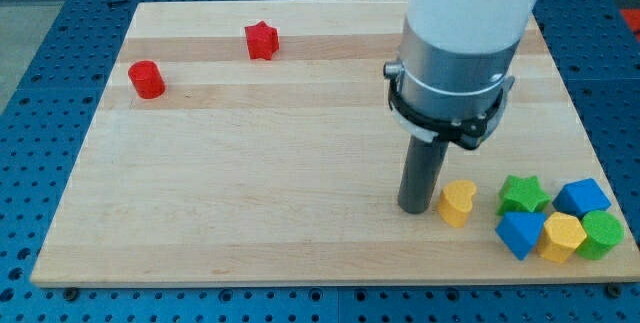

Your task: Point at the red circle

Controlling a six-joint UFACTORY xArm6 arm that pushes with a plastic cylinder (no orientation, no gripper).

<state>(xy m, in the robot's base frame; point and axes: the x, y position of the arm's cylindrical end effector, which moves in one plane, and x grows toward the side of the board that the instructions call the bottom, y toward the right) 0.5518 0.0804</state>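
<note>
The red circle (146, 79), a short red cylinder, stands near the board's left edge toward the view's top. A red star (261, 40) lies to its right, closer to the top edge. My tip (414, 208) rests on the board at the lower right, far to the right of and below the red circle. It sits just left of a yellow heart (457, 202), almost touching it.
A cluster sits at the lower right corner: a green star (523, 194), a blue block (582, 198), a blue block (519, 233), a yellow hexagon (561, 237) and a green cylinder (602, 234). The wooden board (300, 163) lies on a blue perforated table.
</note>
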